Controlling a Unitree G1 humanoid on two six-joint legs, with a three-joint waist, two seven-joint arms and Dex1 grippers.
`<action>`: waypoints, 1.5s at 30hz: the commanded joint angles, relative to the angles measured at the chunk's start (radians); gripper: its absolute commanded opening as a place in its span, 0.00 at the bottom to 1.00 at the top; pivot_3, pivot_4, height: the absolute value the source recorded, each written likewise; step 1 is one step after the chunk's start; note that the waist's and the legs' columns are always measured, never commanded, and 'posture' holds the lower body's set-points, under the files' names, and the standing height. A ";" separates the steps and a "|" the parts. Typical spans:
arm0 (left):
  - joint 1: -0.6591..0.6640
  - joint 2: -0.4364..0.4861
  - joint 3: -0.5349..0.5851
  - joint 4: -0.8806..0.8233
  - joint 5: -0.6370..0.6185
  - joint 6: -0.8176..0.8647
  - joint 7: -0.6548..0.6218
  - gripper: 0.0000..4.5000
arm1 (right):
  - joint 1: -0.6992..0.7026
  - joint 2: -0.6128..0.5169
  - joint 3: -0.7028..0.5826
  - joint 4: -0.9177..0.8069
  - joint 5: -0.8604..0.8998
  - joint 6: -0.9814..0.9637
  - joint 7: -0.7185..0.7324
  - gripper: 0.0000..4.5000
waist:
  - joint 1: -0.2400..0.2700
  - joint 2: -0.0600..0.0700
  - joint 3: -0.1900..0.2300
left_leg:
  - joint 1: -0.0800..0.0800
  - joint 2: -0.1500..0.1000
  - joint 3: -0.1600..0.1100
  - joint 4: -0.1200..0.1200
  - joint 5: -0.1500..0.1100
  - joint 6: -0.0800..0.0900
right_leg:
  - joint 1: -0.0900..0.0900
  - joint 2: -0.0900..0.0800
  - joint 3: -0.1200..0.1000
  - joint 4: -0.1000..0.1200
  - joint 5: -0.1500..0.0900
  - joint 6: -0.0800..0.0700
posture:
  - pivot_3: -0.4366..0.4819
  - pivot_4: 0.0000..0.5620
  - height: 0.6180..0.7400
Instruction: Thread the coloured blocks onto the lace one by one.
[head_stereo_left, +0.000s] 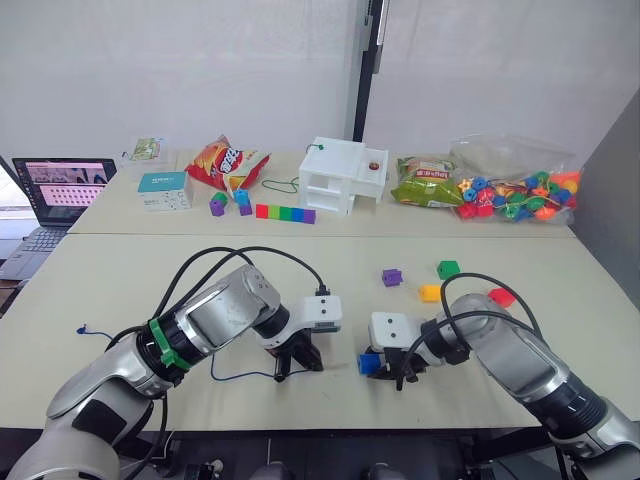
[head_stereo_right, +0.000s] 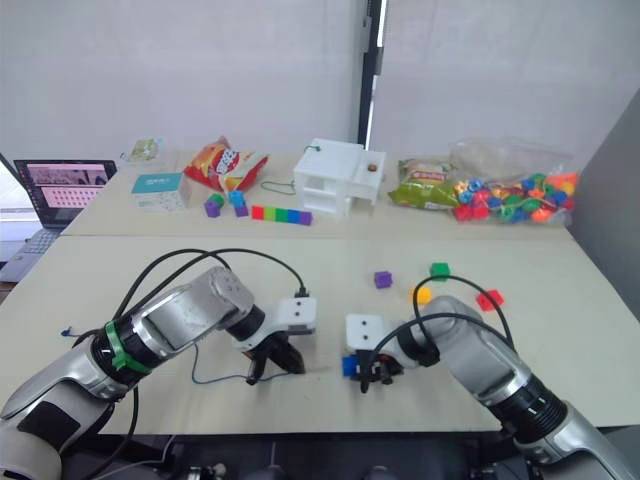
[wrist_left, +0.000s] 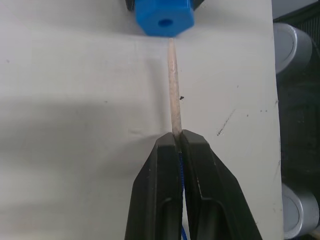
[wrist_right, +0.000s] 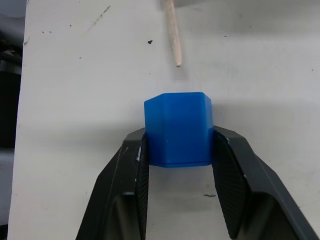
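The left claw (wrist_left: 179, 145), clamped on the lace (wrist_left: 173, 90), aims its pale tip at the blue block (wrist_right: 178, 129) gripped by the right claw (wrist_right: 177, 150), near the desk's (head_stereo_left: 120, 270) front edge; purple (head_stereo_left: 392, 277), green (head_stereo_left: 448, 269), yellow-orange (head_stereo_left: 430, 293) and red (head_stereo_left: 502, 297) blocks lie behind.

Blue block (wrist_right: 177, 129) in right pincer (wrist_right: 178, 150), hole facing lace's (wrist_left: 173, 90) pale tip, just short.

Pale table (head_stereo_left: 130, 280): loose blocks (head_stereo_left: 447, 269), lace (head_stereo_left: 235, 377); laptop (head_stereo_left: 55, 200) beside it.
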 joint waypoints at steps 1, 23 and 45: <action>-0.030 -0.029 -0.004 -0.003 -0.003 0.011 0.002 0.00 | -0.001 0.004 0.016 -0.008 0.017 -0.003 0.015 0.29 | 0.000 0.000 0.000 | 0.000 0.000 0.000 0.000 0.000 0.000 | 0.000 0.000 0.000 0.000 0.000 0.000 | 0.48 0.27 1.00; -0.051 -0.099 0.004 0.043 -0.001 0.033 0.051 0.00 | 0.011 0.014 0.022 -0.043 0.023 0.023 0.008 0.29 | 0.000 0.000 0.000 | 0.000 0.000 0.000 0.000 0.000 0.000 | 0.000 0.000 0.000 0.000 0.000 0.000 | 0.48 0.27 1.00; 0.181 -0.197 0.208 0.090 0.020 -0.353 0.226 0.44 | 0.045 0.017 0.006 -0.058 0.024 0.062 -0.026 0.29 | 0.000 0.000 0.000 | 0.001 0.000 0.000 0.001 0.000 0.000 | 0.001 -0.001 0.000 0.001 0.000 0.000 | 0.48 0.27 1.00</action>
